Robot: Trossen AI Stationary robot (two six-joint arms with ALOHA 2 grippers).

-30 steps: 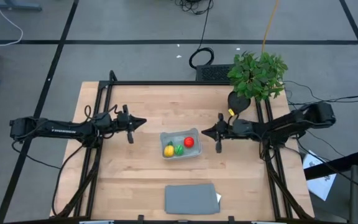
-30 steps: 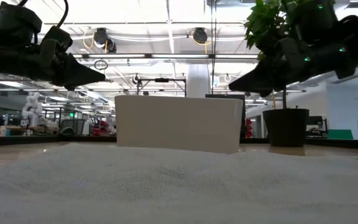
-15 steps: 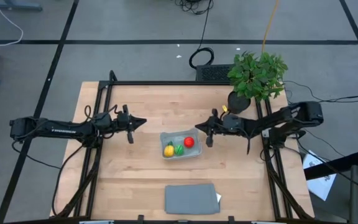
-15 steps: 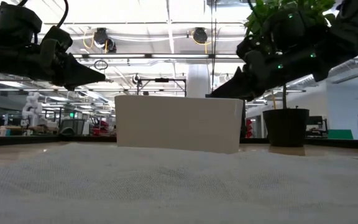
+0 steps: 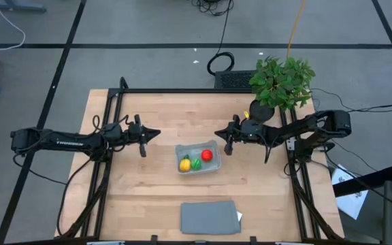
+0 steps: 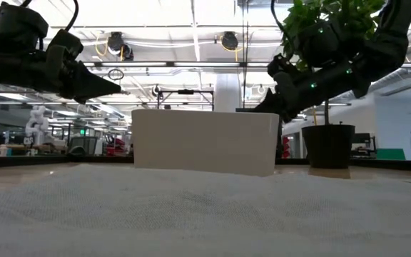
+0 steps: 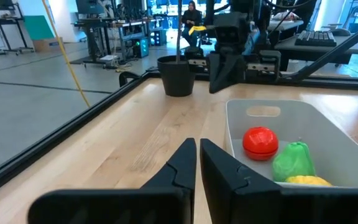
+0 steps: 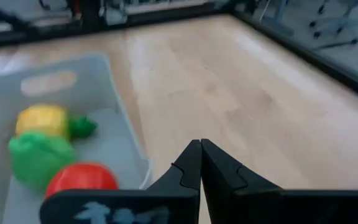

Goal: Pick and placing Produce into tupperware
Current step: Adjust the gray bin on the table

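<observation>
High view: tupperware [image 5: 214,165] mid-table, yellow piece [image 5: 184,165], green piece [image 5: 196,163], red ball [image 5: 207,155] inside. Left gripper [image 5: 156,133] pinched closed, empty, well left of box. Right gripper [image 5: 217,133] closed too, near box corner. Wrist views: same trio sits inside.

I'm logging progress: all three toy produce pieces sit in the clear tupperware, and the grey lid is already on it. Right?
Not quite. The yellow piece, green piece and red piece do sit in the tupperware, but no lid is on it. The high view shows a grey cloth lying flat on the table, apart from the box, near the front edge.
</observation>
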